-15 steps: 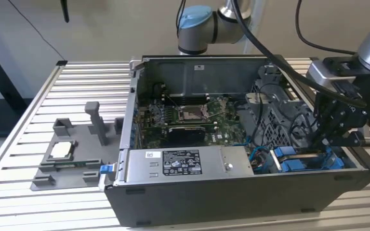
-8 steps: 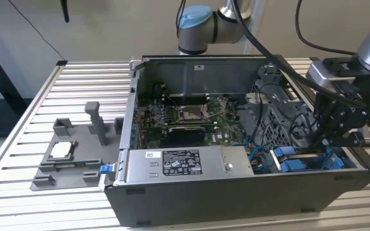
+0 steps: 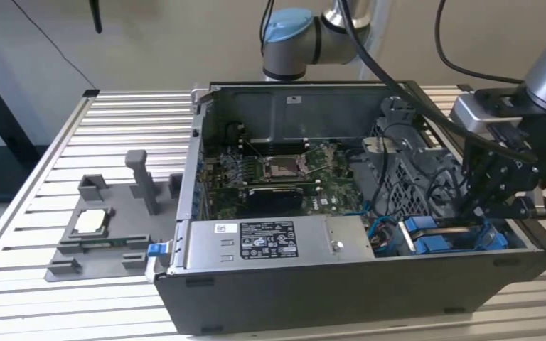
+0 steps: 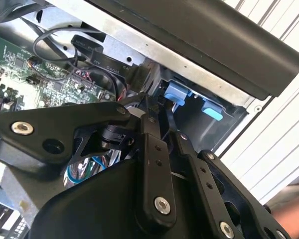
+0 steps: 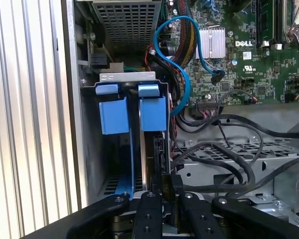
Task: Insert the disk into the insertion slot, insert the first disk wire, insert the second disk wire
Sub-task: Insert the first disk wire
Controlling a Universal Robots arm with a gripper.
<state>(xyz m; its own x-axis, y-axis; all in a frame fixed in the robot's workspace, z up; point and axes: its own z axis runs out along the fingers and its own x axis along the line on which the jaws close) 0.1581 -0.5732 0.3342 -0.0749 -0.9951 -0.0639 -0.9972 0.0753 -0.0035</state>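
Case: black desktop computer case (image 3: 349,291) lying on its side with the side panel off, on a slatted aluminium table (image 3: 74,305).
Arm: reaches into the case's drive-bay corner, at the exterior view's right end of the case.
Pincer: black linkage gripper (image 3: 470,212) sits down inside that corner. In the first wrist view its fingertips (image 5: 168,186) are drawn close together on a small black plug (image 5: 169,180). A black wire (image 5: 214,187) seems to lead off from the plug across the case's metal bay plate.
Disk: silver-grey hard drive in a bright blue plastic carrier (image 5: 153,113) stands on edge, seated in the case's bay slot nearer the motherboard. Its dark edge faces the gripper, which is in line with it and just beside it.
Neighbour slot: second blue carrier (image 5: 113,115), in the bay slot against the case's outer wall.
Motherboard: green circuit board (image 5: 249,64) on the case floor, beyond the bay.
Data cable: light blue cable (image 5: 156,40) loops inside the case between the bay and the board.
Power supply: grey metal box with a black-and-white sticker (image 3: 254,241), along the case's near wall.
Fixture: grey moulded parts holder (image 3: 102,245) on the table outside the case, at the exterior view's left.
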